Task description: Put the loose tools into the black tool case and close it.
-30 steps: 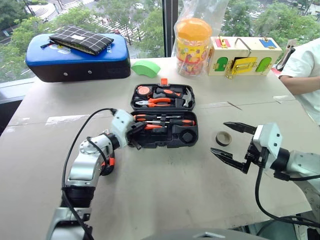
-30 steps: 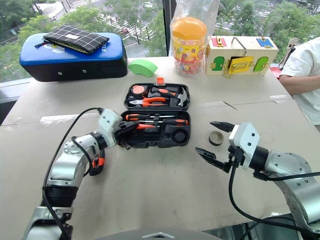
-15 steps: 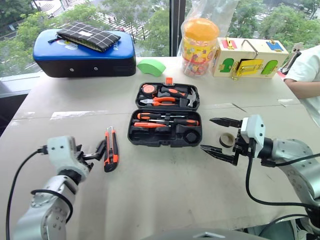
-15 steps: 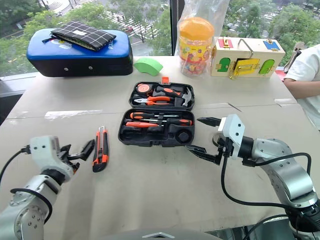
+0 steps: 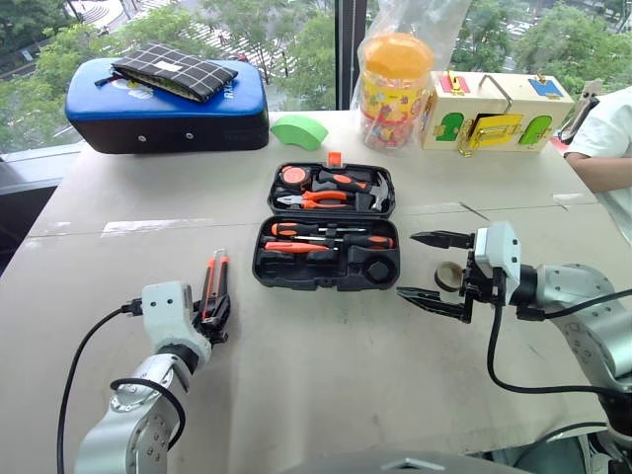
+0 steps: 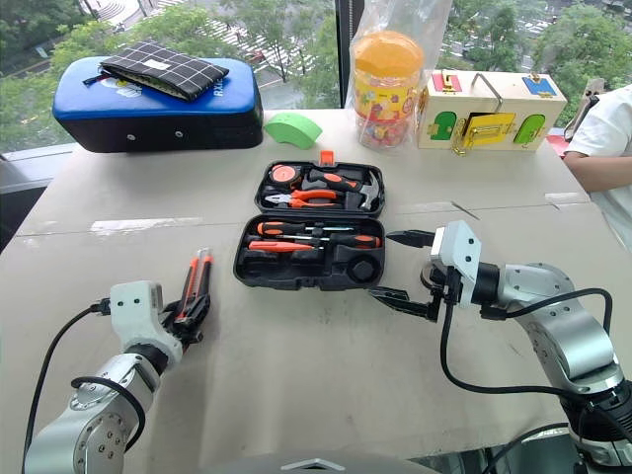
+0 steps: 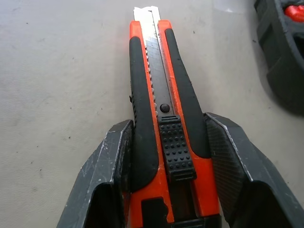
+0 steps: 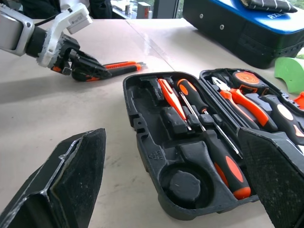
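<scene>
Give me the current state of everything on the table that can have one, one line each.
black tool case: open, lid laid flat.
utility knife: on the table, outside the case, blade tip showing.
left gripper: fingers on both sides of the knife's handle.
right gripper: open, empty.
tape roll: loose on the table, beside the case.
two screwdrivers: seated in the case.
blue padded case: closed.

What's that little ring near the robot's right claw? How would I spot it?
Find the open black tool case mid-table. Just off its side nearer the right gripper, a small dark tape roll lies flat on the table, behind that gripper's open fingers. It is the one round, hollow thing among long orange-and-black tools.
</scene>
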`<action>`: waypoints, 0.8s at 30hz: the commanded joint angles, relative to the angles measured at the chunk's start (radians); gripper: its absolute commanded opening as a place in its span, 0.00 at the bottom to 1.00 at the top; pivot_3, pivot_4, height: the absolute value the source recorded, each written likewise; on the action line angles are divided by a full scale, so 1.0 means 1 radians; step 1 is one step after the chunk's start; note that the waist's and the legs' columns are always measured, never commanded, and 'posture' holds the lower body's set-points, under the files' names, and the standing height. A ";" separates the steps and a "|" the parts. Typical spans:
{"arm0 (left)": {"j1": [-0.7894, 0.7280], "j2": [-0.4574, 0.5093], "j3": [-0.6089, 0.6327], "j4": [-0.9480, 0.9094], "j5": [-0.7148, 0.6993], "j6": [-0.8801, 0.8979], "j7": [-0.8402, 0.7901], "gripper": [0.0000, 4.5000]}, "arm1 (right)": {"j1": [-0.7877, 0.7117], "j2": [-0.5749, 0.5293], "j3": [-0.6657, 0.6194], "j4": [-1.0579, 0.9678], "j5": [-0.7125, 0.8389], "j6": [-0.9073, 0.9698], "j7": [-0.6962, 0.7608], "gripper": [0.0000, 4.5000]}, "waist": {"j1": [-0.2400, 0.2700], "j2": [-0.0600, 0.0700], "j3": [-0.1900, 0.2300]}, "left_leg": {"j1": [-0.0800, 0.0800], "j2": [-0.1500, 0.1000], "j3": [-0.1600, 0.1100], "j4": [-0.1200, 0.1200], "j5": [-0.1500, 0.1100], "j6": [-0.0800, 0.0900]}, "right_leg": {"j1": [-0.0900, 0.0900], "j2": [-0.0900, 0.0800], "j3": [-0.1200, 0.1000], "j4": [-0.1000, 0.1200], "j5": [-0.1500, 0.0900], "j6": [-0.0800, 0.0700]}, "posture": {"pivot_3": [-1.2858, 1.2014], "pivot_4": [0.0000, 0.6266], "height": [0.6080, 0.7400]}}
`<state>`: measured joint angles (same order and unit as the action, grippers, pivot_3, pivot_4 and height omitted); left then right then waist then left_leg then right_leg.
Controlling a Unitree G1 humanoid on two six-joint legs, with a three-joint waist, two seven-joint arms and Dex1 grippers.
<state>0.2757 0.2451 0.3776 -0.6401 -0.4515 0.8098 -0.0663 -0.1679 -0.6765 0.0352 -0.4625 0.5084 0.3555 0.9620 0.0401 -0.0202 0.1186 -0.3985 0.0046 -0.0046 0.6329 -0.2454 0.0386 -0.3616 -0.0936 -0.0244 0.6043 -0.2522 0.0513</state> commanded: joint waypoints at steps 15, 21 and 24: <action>-0.828 0.585 -0.564 0.818 0.206 -0.779 -1.326 0.37 | 0.161 -0.031 -0.135 -0.152 0.001 -0.009 -0.095 1.00 | -0.003 -0.003 0.004 | -0.001 0.000 0.003 -0.002 0.003 0.005 | -0.002 0.004 -0.003 -0.003 0.000 0.000 | 0.52 0.24 1.00; -1.046 0.517 -0.677 1.181 0.334 -1.006 -1.499 0.37 | 0.288 -0.029 -0.182 -0.235 -0.004 -0.002 -0.152 1.00 | -0.002 -0.004 0.003 | -0.002 0.000 0.004 -0.001 0.002 0.007 | -0.001 0.009 -0.004 -0.004 0.000 0.000 | 0.52 0.24 1.00; -1.072 0.489 -0.683 1.247 0.348 -1.044 -1.537 0.37 | 0.316 -0.026 -0.193 -0.257 0.001 0.001 -0.173 1.00 | -0.005 -0.005 0.004 | -0.002 0.000 0.006 0.001 0.001 0.009 | -0.001 0.009 -0.002 -0.003 0.000 0.001 | 0.52 0.24 1.00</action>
<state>-0.7703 0.7366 -0.3133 0.5916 -0.1077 -0.1989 -1.5700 0.1480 -0.7012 -0.1231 -0.6685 0.5047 0.3659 0.8049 0.0355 -0.0251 0.1227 -0.4010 0.0043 0.0016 0.6344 -0.2448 0.0480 -0.3627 -0.0847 -0.0265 0.6019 -0.2521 0.0522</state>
